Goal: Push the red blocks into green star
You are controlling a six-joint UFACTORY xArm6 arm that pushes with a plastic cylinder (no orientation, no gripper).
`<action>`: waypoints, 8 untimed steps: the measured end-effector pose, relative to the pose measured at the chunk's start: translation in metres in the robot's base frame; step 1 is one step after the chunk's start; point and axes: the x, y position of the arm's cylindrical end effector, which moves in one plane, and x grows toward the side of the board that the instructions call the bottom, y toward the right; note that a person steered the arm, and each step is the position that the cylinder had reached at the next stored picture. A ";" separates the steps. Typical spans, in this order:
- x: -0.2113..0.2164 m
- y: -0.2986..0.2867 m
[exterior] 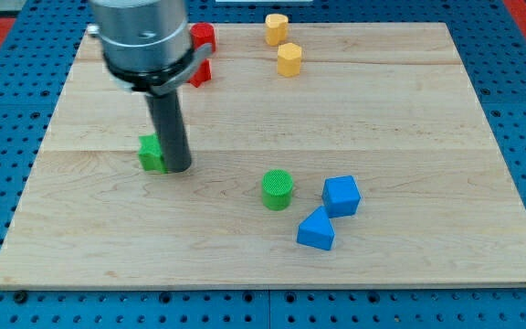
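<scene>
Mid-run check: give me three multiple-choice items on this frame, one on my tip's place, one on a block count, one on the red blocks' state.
1. My tip is
A. beside the green block
B. beside the blue cube
C. at the yellow blocks

2. Blue blocks on the board:
A. one
B. two
C. four

3. The red blocks are
A. touching the green block
B. off the board
C. apart from it, near the view's top

Answers: 1 A, the rod ends against its right side. 2 B, cube plus blue wedge. 3 C, bare wood lies between.
</scene>
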 end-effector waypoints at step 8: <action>-0.159 -0.065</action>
